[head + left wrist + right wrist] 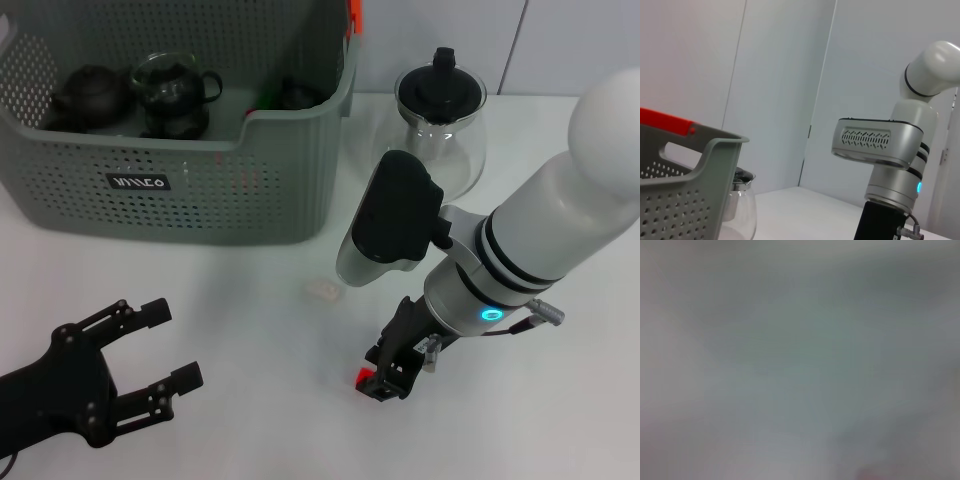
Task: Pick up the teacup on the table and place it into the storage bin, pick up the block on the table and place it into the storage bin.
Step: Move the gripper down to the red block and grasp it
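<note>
Red shows at the tip of the right pincer (385, 380), low on the desk (250, 420) in front of the robot: this looks like the block (363, 376), a small red piece lying at the fingertips. The pincer points steeply down onto it, and the fingers seem to sit around or against the block, but whether they have closed on it cannot be told; the right wrist view shows only a grey blur.

The bin (180, 190) stands at the far left of the desk, well apart from the block, so a carry would run away from the robot and to its left, over the dipped front rim. Dark teaware already sits inside the bin, including what looks like a glass cup; no teacup is seen on the desk. A small pale object (322, 291) lies on the desk between bin and block, too small to identify. The teapot (441, 125) stands just right of the bin.

The left pincer (150, 370) hovers open at the near left, clearly farther from the block than the right one, and looks idle.
</note>
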`<action>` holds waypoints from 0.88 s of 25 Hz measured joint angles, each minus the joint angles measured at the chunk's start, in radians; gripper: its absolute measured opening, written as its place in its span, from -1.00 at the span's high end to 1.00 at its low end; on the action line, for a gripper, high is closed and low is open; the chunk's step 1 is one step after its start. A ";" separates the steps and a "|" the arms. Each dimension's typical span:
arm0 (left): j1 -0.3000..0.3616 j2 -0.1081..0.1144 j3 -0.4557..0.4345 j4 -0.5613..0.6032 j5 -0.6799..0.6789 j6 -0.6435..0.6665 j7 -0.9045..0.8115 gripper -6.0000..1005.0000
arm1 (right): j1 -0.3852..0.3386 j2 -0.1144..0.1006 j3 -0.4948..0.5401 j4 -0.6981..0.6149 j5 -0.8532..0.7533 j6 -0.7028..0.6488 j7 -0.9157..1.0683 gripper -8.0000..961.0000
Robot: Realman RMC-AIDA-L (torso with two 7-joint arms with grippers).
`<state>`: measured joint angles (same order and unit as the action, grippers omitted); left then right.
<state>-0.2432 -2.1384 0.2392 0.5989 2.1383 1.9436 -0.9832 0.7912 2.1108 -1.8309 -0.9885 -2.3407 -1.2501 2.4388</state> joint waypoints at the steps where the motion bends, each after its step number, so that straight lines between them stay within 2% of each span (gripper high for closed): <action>1: -0.001 0.000 0.000 0.000 0.000 0.000 0.000 -0.64 | 0.000 0.000 0.000 0.001 0.000 0.000 0.000 0.14; 7: -0.005 0.000 0.000 -0.004 0.000 0.000 0.000 -0.64 | 0.004 0.000 -0.001 0.023 0.003 0.000 0.001 0.16; 22: -0.005 0.000 0.000 -0.004 -0.002 0.000 0.000 -0.64 | 0.007 0.000 0.000 0.028 0.028 0.000 -0.001 0.39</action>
<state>-0.2486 -2.1384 0.2392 0.5952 2.1367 1.9436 -0.9832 0.7983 2.1107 -1.8310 -0.9601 -2.3129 -1.2503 2.4383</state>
